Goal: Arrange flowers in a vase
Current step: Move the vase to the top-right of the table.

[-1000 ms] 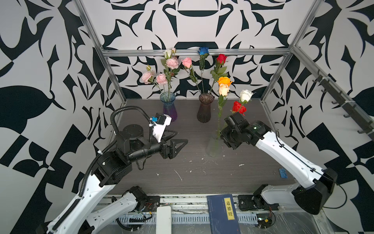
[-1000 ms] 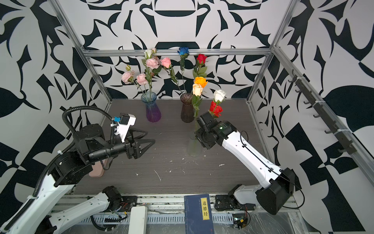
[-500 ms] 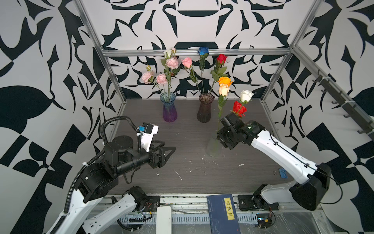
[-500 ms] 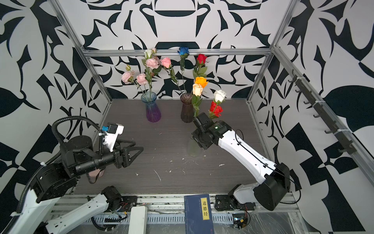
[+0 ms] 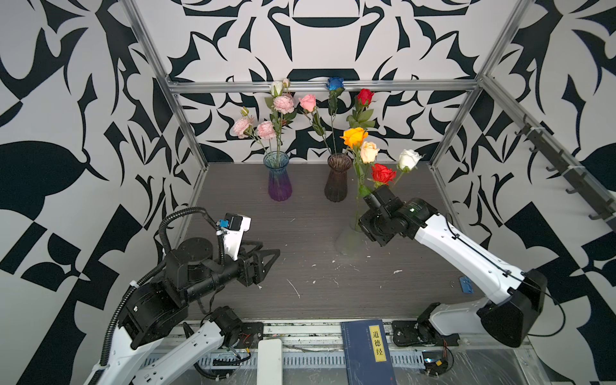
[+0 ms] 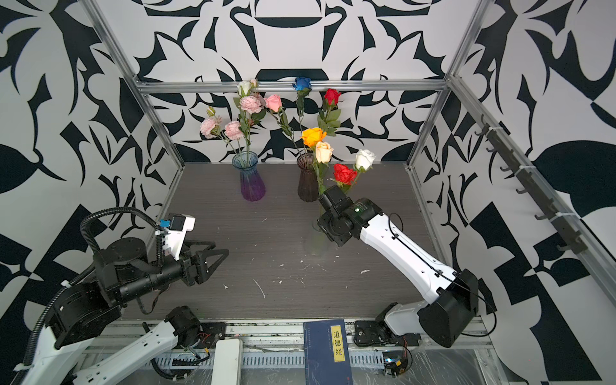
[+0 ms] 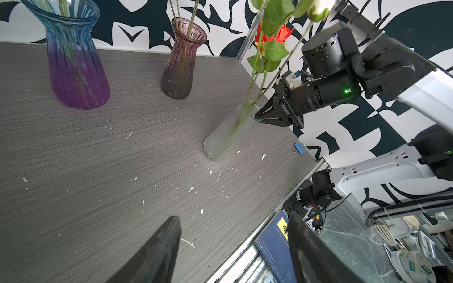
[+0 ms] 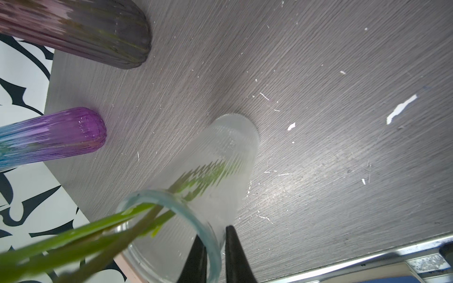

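Observation:
A clear ribbed vase (image 5: 348, 241) stands right of the table's middle and holds several flowers: an orange rose (image 5: 354, 136), a peach rose (image 5: 369, 151), a white rose (image 5: 409, 159) and a red bloom (image 5: 382, 173). My right gripper (image 8: 215, 235) is shut on that vase's rim (image 8: 206, 227), one finger inside the glass and one outside. In both top views its wrist hides the rim. My left gripper (image 5: 271, 255) hangs open and empty over the table's front left, well apart from every vase.
A blue-purple vase (image 5: 279, 176) with pink ruffled flowers and a brown vase (image 5: 338, 178) with pink, blue and red roses stand at the back. A blue book (image 5: 368, 350) lies at the front edge. A small blue clip (image 5: 466, 285) lies near the right frame post.
My right gripper has shut onto the clear vase's rim. My left arm has drawn back toward the front left, its jaws still open.

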`<control>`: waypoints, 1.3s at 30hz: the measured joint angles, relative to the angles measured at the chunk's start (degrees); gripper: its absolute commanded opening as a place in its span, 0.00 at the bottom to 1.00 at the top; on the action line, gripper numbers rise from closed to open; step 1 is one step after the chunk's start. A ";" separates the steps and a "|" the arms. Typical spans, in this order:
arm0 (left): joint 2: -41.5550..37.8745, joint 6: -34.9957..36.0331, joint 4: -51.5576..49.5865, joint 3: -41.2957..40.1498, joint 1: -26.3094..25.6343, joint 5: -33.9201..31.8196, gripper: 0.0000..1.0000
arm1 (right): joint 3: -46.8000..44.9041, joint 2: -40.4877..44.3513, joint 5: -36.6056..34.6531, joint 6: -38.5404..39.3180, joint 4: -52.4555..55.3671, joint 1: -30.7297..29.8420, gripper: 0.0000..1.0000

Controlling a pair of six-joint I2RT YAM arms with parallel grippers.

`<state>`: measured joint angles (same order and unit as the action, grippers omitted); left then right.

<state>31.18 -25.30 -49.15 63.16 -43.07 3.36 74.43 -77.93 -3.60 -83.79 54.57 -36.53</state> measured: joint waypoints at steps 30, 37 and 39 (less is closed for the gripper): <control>-6.67 -3.08 -2.67 -5.55 0.00 -0.57 0.71 | 54.64 -37.33 3.72 33.66 25.99 32.37 0.00; -8.61 -4.50 -3.17 -6.49 0.04 -0.57 0.71 | 84.87 -59.14 1.03 38.49 31.01 33.09 0.00; -8.61 -4.72 -3.19 -6.49 0.04 -0.57 0.71 | 77.50 -55.80 0.63 38.64 28.94 33.20 0.00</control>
<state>22.57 -30.02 -52.34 56.66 -43.03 2.79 151.94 -133.73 -2.96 -45.15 83.50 -3.33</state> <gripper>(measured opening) 0.706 0.106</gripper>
